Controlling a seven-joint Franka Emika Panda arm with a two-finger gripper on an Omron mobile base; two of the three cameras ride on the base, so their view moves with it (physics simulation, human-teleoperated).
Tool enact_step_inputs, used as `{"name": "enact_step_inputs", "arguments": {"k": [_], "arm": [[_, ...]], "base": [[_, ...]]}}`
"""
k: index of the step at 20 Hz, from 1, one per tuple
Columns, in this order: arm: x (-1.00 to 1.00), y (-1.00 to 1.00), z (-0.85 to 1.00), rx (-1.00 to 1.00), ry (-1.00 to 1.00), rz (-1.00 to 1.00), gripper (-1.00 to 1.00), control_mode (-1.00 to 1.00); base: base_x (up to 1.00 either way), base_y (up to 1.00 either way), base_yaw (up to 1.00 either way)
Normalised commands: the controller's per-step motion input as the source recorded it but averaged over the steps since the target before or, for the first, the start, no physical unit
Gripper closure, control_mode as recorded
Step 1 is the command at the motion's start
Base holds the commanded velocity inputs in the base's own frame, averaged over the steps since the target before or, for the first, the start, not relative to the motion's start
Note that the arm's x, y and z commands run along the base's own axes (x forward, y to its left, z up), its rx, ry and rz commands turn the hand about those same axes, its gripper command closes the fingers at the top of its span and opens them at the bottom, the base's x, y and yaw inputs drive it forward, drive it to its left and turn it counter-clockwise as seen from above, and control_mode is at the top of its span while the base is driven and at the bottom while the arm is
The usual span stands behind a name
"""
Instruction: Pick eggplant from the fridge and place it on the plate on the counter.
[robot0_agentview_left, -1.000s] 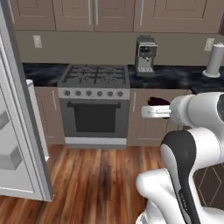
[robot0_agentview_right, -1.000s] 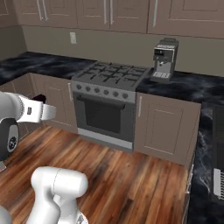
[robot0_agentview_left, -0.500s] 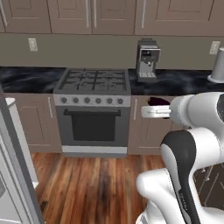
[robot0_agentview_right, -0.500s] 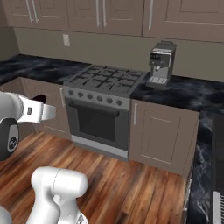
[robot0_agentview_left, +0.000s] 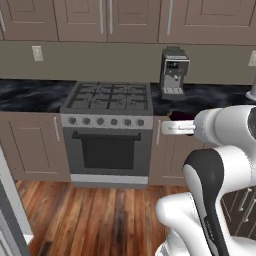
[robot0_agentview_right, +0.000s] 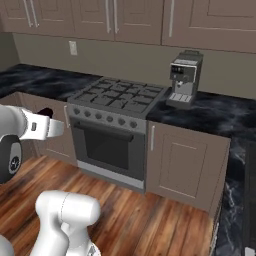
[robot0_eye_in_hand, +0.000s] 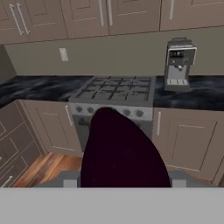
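The gripper (robot0_agentview_left: 176, 121) is clamped on the eggplant (robot0_eye_in_hand: 122, 151), held out level above the wooden floor (robot0_agentview_left: 95, 215). In the hand view the dark purple-black body rises straight up from between the 2 jaws, glossy and oblong, and covers the lower middle of what lies ahead. In the left base view a dark sliver of it pokes just above the white hand; in the right base view a dark bit shows on top of the hand near the wrist.

Straight ahead of the jaws, well apart, stands the stove (robot0_agentview_left: 109, 131), with a row of knobs, an oven door and a gas hob on top. Beside it run brown cabinet doors (robot0_agentview_right: 182, 162) with metal bar handles, under the counter (robot0_agentview_right: 215, 112), black with pale veins. Ahead and to the right of the jaws, on that counter, stands a grey coffee machine (robot0_eye_in_hand: 178, 63). Beyond everything, a beige wall carries an outlet (robot0_eye_in_hand: 64, 54), with upper cabinets (robot0_agentview_left: 125, 20) above.
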Motion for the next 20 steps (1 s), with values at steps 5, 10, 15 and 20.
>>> {"name": "enact_step_inputs", "arguments": {"k": [5, 10, 15, 20], "arm": [[0.0, 0.0, 0.0, 0.0, 0.0, 0.0, 1.0, 1.0], [0.0, 0.0, 0.0, 0.0, 0.0, 0.0, 1.0, 1.0], [0.0, 0.0, 0.0, 0.0, 0.0, 0.0, 1.0, 1.0], [0.0, 0.0, 0.0, 0.0, 0.0, 0.0, 1.0, 1.0]], "base": [[0.45, -0.12, 0.15], [0.43, -0.13, 0.2], [0.44, -0.12, 0.22], [0.45, -0.07, 0.25]]}}
